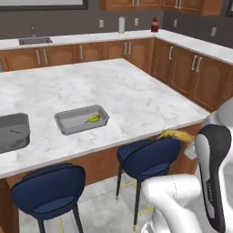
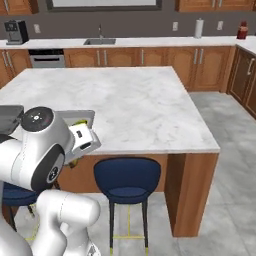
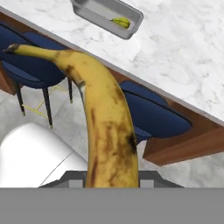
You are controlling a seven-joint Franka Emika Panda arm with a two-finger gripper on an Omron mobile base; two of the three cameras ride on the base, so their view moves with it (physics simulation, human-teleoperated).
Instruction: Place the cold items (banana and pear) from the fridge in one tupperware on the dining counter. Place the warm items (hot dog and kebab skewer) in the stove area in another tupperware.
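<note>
My gripper (image 1: 190,142) is shut on the banana (image 3: 105,127), a yellow fruit with brown spots that rises up the middle of the hand view and hides the fingertips. From the left base view the banana (image 1: 175,134) hangs just off the near edge of the dining counter (image 1: 127,91), above a stool. The smaller light grey tupperware (image 1: 82,119) rests on the counter to the left, with the pear (image 1: 93,119) inside it. In the hand view the same tray (image 3: 107,17) and pear (image 3: 121,22) lie far ahead. The darker, deeper tupperware (image 1: 13,132) sits at the counter's left edge.
Two blue stools (image 1: 148,157) (image 1: 48,191) stand under the counter's near edge, below the banana. Wall counters with a sink (image 1: 34,41) run along the back and right. My own white arm (image 2: 45,145) blocks part of the right base view.
</note>
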